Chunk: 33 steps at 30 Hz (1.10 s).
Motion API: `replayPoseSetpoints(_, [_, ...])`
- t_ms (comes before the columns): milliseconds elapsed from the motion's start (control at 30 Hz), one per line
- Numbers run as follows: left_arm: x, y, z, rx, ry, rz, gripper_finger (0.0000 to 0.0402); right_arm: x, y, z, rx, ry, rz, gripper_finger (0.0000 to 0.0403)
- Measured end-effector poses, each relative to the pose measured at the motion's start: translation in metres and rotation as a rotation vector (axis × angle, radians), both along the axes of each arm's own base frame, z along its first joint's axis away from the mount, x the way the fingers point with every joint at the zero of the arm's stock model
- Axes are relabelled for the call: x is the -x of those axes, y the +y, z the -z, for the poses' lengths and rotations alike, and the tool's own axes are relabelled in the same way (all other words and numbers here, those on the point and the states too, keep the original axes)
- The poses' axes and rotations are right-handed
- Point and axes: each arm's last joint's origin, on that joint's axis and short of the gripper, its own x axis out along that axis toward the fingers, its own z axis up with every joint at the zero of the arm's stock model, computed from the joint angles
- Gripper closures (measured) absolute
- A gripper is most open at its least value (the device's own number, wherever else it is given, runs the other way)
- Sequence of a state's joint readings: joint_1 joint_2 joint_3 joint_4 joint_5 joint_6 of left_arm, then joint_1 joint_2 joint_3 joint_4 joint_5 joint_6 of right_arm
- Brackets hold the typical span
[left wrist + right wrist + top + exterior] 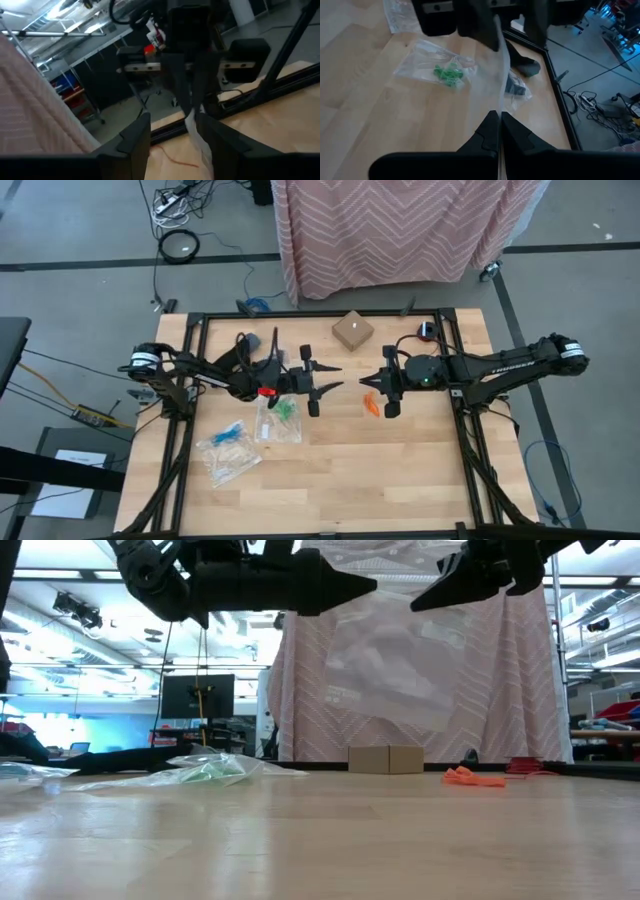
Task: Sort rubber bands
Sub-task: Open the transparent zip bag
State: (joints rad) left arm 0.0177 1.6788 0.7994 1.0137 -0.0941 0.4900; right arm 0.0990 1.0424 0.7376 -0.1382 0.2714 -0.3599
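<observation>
My right gripper (368, 380) is shut on a clear plastic bag (400, 670) that hangs above the table's middle. My left gripper (330, 380) faces it, open, with one finger on either side of the bag's edge (194, 122); whether it touches the bag I cannot tell. Orange rubber bands (371, 404) lie loose on the wood below the right gripper. Green rubber bands (447, 74) lie inside a clear bag on the table, and blue ones (230, 432) lie in another bag to its left. My right gripper pinches the clear bag's upper edge (500, 106) between its two shut fingers, coming almost level from the table's right side. The bag hangs below the fingers, slack and clear of the table (400, 710).
A small cardboard box (352, 331) stands near the far edge. A third bag with something dark in it (516, 88) lies under the left gripper. The black frame rails (455, 410) run along both sides. Bare wood (380, 480) fills the near half.
</observation>
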Motion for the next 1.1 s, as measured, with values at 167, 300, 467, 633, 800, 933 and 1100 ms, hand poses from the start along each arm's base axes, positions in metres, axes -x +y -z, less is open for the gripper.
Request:
replayPoseSetpoints(167, [0.0048, 0.0002, -0.0084, 0.007, 0.013, -0.009, 0.0234, 0.0001, 0.0, 0.0002, 0.0, 0.002, -0.001, 0.0403])
replayPoseSetpoints(300, [0.0042, -0.0007, -0.0027, 0.051, 0.07, 0.025, 0.0234, 0.0001, 0.0001, 0.0002, 0.0, 0.003, -0.003, 0.0403])
replayPoseSetpoints(467, [0.0042, -0.001, -0.0023, 0.054, 0.075, 0.058, 0.0234, 0.0001, 0.0001, 0.0002, -0.001, 0.003, -0.004, 0.0403])
replayPoseSetpoints(633, [0.0039, -0.001, -0.0031, 0.054, 0.072, 0.058, 0.0235, 0.0001, 0.0001, 0.0003, -0.002, 0.003, -0.004, 0.0403])
replayPoseSetpoints(800, [0.0039, -0.001, -0.0031, 0.054, 0.072, 0.057, 0.0263, 0.0001, 0.0001, 0.0002, -0.002, 0.003, -0.004, 0.0403])
replayPoseSetpoints(933, [0.0038, -0.0009, -0.0027, 0.058, 0.077, 0.055, 0.0302, 0.0001, 0.0001, 0.0002, -0.002, 0.002, -0.004, 0.0403])
replayPoseSetpoints(1100, [0.0038, -0.0009, -0.0024, 0.059, 0.08, 0.055, 0.0344, 0.0, 0.0001, 0.0001, -0.002, 0.002, -0.004, 0.0403])
